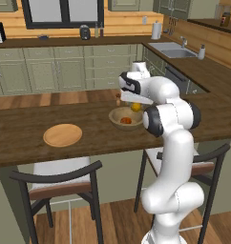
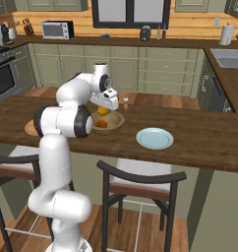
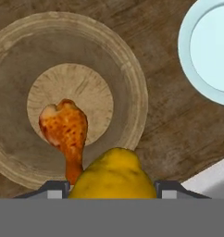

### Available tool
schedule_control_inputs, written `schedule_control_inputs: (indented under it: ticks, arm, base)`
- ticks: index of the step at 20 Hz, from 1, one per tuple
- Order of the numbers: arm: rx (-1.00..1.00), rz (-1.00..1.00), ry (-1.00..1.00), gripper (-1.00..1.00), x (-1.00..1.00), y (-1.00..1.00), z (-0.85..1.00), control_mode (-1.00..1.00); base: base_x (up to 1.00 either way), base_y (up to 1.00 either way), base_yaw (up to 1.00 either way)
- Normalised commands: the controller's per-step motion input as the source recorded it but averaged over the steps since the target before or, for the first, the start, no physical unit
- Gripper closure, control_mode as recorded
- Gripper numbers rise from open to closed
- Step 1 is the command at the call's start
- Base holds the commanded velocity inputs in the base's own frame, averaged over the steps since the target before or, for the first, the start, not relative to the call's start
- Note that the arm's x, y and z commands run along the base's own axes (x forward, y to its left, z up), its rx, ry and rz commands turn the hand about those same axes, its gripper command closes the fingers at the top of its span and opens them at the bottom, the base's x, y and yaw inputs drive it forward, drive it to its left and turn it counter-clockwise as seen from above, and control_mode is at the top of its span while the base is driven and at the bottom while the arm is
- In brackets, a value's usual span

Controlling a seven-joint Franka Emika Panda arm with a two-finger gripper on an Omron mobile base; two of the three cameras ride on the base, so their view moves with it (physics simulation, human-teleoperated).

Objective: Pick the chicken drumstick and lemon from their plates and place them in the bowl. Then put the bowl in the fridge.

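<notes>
Two-finger gripper (image 3: 112, 189) closed around small yellow lemon (image 3: 115, 175), above deep tan wooden bowl (image 3: 127, 74) containing glossy orange-brown drumstick (image 3: 65, 132).

lemon (image 3: 115, 173) hides drumstick bone (image 3: 74, 167); teal plate (image 3: 211, 51) cropped.

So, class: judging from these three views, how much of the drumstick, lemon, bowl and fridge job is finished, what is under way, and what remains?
Done: the drumstick already lies in the bowl, and both the wooden plate and the teal plate are bare. Under way: the gripper holds the lemon above the bowl, not yet released. Left: drop the lemon in, then carry the bowl to the fridge.
</notes>
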Motion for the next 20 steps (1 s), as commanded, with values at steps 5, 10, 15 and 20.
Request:
schedule_control_inputs:
  ticks: [5, 10, 15, 20]
  arm:
    - [0.00, 0.00, 0.00, 1.00, 0.00, 0.03, -0.02, -1.00]
    - [0.00, 0.00, 0.00, 1.00, 0.17, 0.00, -0.22, -1.00]
    - [0.00, 0.00, 0.00, 1.00, 0.08, 0.00, -0.30, -1.00]
    - [0.00, 0.00, 0.00, 1.00, 0.11, 0.00, -0.20, -1.00]
  base:
    - [0.00, 0.00, 0.00]
    - [0.00, 0.00, 0.00]
    - [0.00, 0.00, 0.00]
    - [0.00, 0.00, 0.00]
